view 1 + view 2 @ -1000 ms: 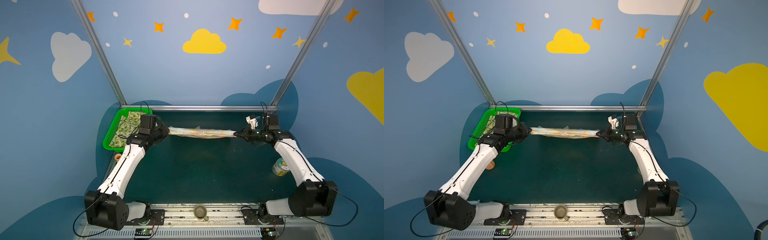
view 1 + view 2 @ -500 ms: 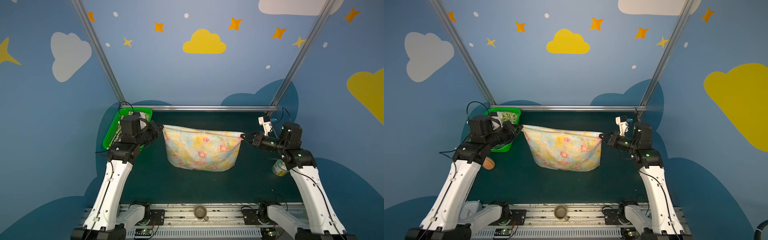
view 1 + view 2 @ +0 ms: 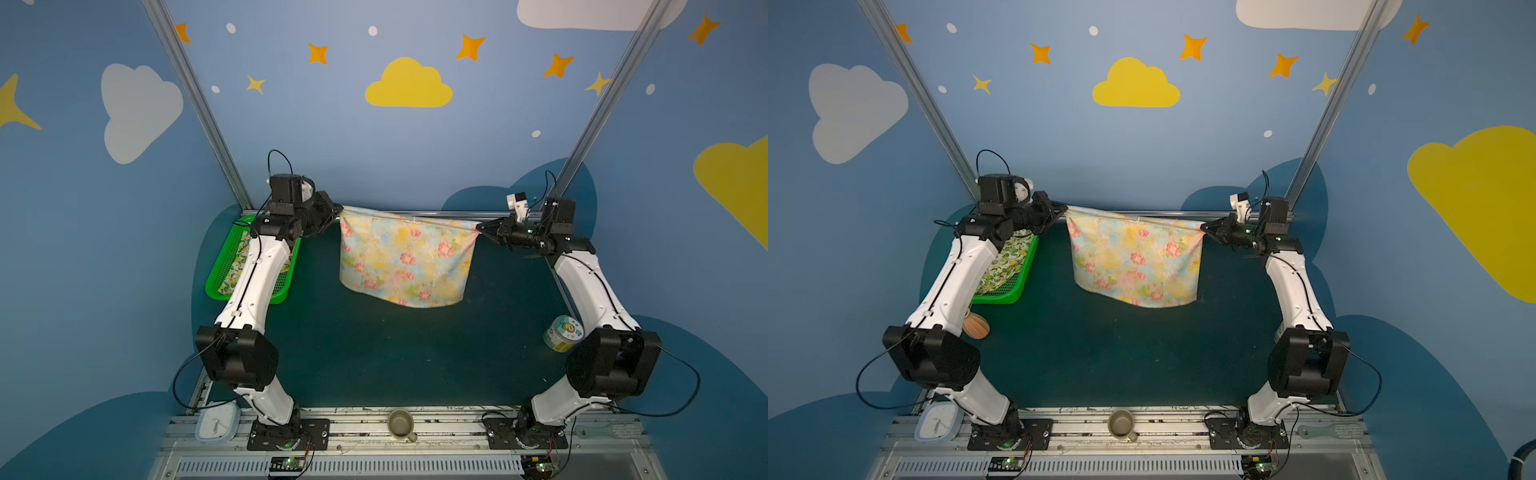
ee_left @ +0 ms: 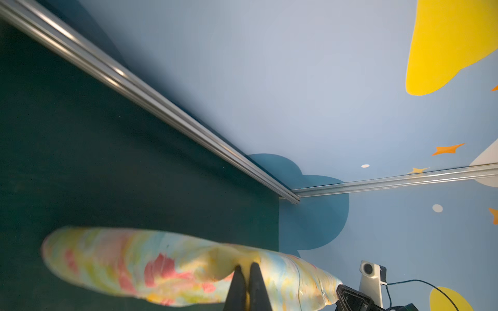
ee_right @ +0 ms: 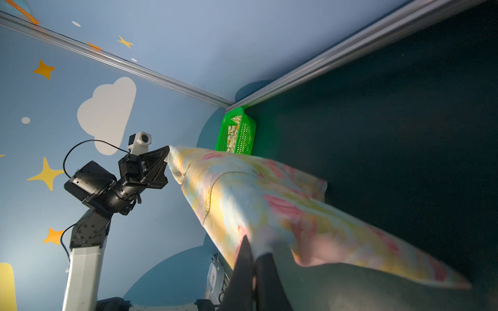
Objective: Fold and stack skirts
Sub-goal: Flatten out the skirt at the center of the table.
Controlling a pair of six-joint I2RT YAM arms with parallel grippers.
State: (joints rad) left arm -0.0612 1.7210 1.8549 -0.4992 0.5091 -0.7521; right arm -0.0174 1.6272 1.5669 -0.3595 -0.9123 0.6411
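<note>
Skirt point(image 3: 405, 259) corners clamped: left gripper point(image 3: 337, 212); right gripper point(image 3: 478, 226) | hem over mat point(image 3: 374, 353)

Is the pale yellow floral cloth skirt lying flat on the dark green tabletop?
No, the pale yellow floral cloth skirt hangs upright between the left gripper and right gripper, each shut on a top corner.

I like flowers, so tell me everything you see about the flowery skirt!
The flowery skirt is thin, soft-looking cloth, pale yellow with pink flowers and blue-green washes. It hangs spread out like a curtain over the back of the dark green table. The left gripper pinches one top corner and the right gripper the other, pulling the top edge nearly straight. The bottom hem curves loosely; whether it touches the table cannot be told.
</note>
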